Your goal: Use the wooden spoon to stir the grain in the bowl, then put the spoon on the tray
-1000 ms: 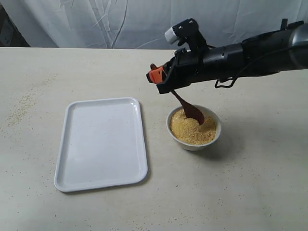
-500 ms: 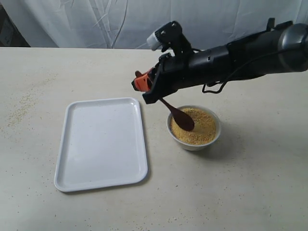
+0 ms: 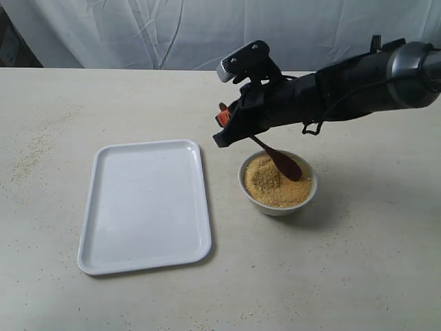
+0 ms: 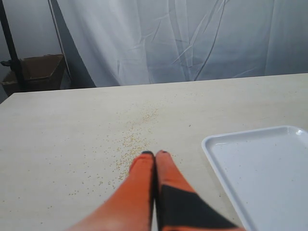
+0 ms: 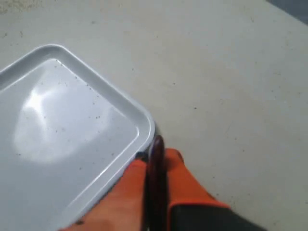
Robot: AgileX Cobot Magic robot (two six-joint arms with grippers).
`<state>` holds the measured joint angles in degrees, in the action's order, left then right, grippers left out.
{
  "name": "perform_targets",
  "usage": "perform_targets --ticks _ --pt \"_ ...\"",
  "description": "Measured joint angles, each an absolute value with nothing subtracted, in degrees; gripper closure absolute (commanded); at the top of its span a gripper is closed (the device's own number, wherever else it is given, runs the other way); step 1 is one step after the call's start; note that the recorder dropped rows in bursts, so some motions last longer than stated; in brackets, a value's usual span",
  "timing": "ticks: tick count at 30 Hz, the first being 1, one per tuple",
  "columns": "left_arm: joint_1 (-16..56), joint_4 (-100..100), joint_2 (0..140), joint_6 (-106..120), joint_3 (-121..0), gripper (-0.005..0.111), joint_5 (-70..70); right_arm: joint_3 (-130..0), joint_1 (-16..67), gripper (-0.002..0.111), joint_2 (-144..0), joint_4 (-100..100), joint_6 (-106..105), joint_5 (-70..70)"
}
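Note:
The small white bowl (image 3: 278,200) holds a mound of yellow grain (image 3: 272,185). The dark wooden spoon (image 3: 278,158) slants down into it, its oval end resting in the grain on the bowl's right side. My right gripper (image 3: 222,118) is shut on the spoon's handle (image 5: 155,183), up and to the left of the bowl. The white tray (image 3: 145,205) lies left of the bowl, and its corner (image 5: 139,126) shows in the right wrist view. My left gripper (image 4: 154,154) is shut on nothing, high over the table beside the tray (image 4: 260,168).
Spilled grains (image 4: 132,144) are scattered on the beige table ahead of the left gripper and along the far left (image 3: 31,155). A white curtain (image 3: 172,31) hangs behind the table. A cardboard box (image 4: 38,72) sits beyond the table's far edge.
The right gripper swung left and then back right with the spoon. The spoon's oval end swept from the bowl's right side to its left and back, shifting the grain.

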<state>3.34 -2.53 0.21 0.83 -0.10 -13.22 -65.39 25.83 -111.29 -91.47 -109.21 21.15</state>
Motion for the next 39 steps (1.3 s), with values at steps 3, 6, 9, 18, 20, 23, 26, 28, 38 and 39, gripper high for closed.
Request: perform_targets --ticks 3,6,9,18,20,23,26,28,38,39 --pt "3.3 -2.5 0.2 0.8 -0.1 0.107 -13.2 -65.4 25.8 0.109 -109.5 -91.5 -109.2 20.1" --pt "3.3 -2.5 0.2 0.8 -0.1 0.107 -13.2 -65.4 25.8 0.109 -109.1 -91.4 -109.4 17.3" --pt "3.3 -2.5 0.2 0.8 -0.1 0.107 -13.2 -65.4 25.8 0.109 -109.9 -91.5 -109.4 15.6" --pt "3.3 -2.5 0.2 0.8 -0.1 0.107 -13.2 -65.4 25.8 0.109 -114.9 -91.5 -109.5 24.6" --pt "3.3 -2.5 0.2 0.8 -0.1 0.107 -13.2 -65.4 25.8 0.109 -114.4 -91.9 -109.4 26.8" --pt "3.3 -2.5 0.2 0.8 -0.1 0.107 -13.2 -65.4 25.8 0.109 -112.4 -92.1 -109.4 27.7" --pt "3.3 -2.5 0.2 0.8 -0.1 0.107 -13.2 -65.4 25.8 0.109 -110.4 -92.4 -109.4 24.2" --pt "3.3 -2.5 0.2 0.8 -0.1 0.107 -13.2 -65.4 25.8 0.109 -110.0 -92.4 -109.5 21.2" --pt "3.3 -2.5 0.2 0.8 -0.1 0.107 -13.2 -65.4 25.9 0.109 -115.5 -94.0 -109.5 22.2" --pt "3.3 -2.5 0.2 0.8 -0.1 0.107 -13.2 -65.4 25.9 0.109 -115.5 -94.0 -109.5 22.7"
